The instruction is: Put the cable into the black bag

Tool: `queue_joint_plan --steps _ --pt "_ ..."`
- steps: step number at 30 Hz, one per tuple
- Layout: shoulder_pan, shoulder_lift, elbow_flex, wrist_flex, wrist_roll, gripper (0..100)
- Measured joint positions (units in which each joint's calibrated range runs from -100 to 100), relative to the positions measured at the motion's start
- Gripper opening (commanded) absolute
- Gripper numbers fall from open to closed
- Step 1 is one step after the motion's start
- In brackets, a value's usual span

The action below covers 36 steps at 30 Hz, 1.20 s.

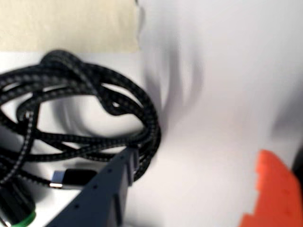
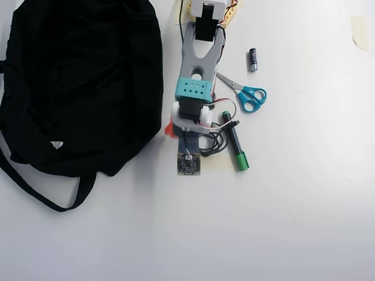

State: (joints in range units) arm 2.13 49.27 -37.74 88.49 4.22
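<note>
Lying in a loose coil on the white table (image 2: pixel 304 222), the cable (image 1: pixel 90 109) spreads wider than tall in the wrist view, its metal-tipped plug (image 1: pixel 71 178) pointing left near the bottom. In the overhead view the cable (image 2: pixel 215 143) sits just right of the gripper (image 2: pixel 186 139), between it and a green-capped marker (image 2: pixel 235 147). The fingers stand wide apart: the dark finger (image 1: pixel 102 194) touches or overlaps the coil's lower edge, the orange finger (image 1: pixel 274 194) is well clear, nothing held. The black bag (image 2: pixel 82 82) lies left of the arm, close beside it. Scissors (image 2: pixel 249 96) and 1 battery (image 2: pixel 253 60) lie right of the arm; bare table opens below the gripper.
</note>
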Motion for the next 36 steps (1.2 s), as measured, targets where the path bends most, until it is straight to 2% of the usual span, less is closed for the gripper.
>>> queue_joint_plan --steps 9,15,36 --pt "-0.6 0.3 -4.6 0.2 -0.5 35" --pt "-2.1 0.3 -10.1 4.3 -0.5 35" --pt "-3.2 4.2 -10.8 2.1 -1.1 35"
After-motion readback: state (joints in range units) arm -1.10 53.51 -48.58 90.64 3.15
